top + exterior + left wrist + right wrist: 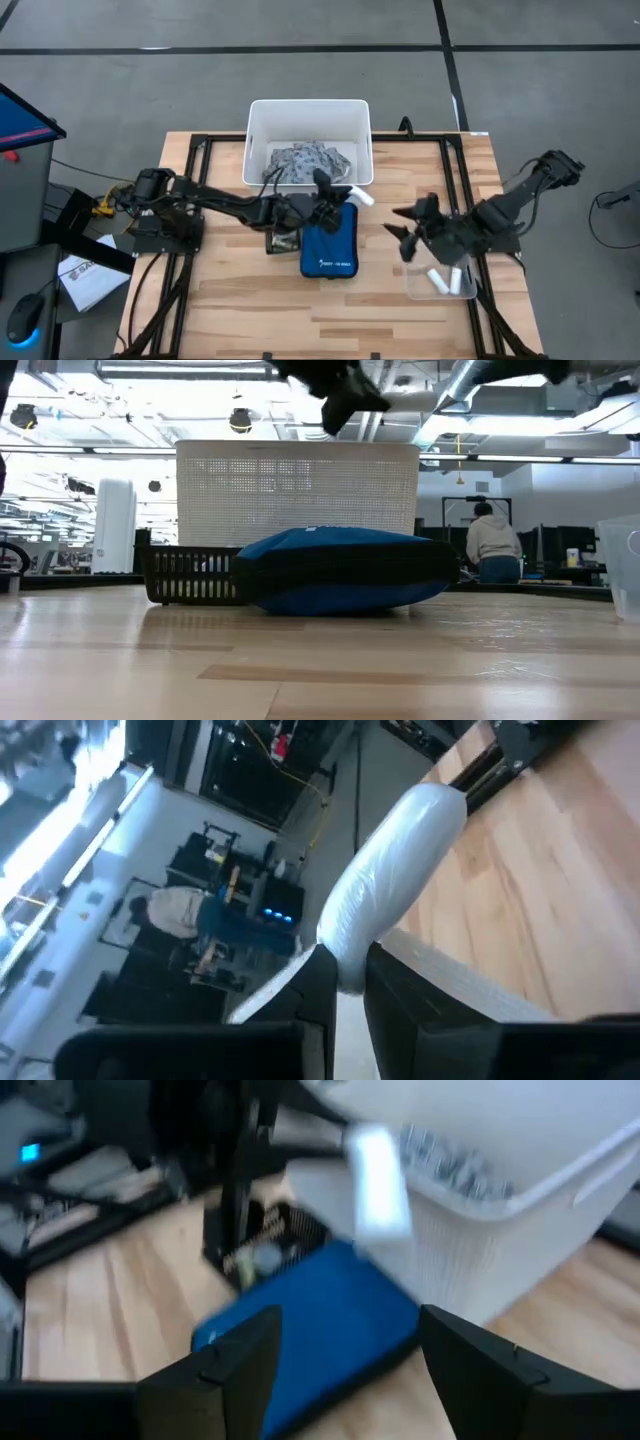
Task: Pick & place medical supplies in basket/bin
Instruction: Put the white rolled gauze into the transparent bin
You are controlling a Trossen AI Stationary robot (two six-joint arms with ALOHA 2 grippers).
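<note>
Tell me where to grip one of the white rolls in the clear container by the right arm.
Grip a white roll across its middle, coming straight down from above: both lie flat in the open-topped clear container, whose walls likely block a side approach. The right gripper, open, hovers nearby.

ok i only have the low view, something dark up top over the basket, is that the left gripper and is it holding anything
observer: yes, the left gripper is shut on a white roll, by the near rim of the white basket.
operator: anything in the basket already
observer: a grey-and-white patterned cloth lies in it.
operator: and the right arm
observer: the right gripper hangs open beside a clear container with two more white rolls inside.
</note>
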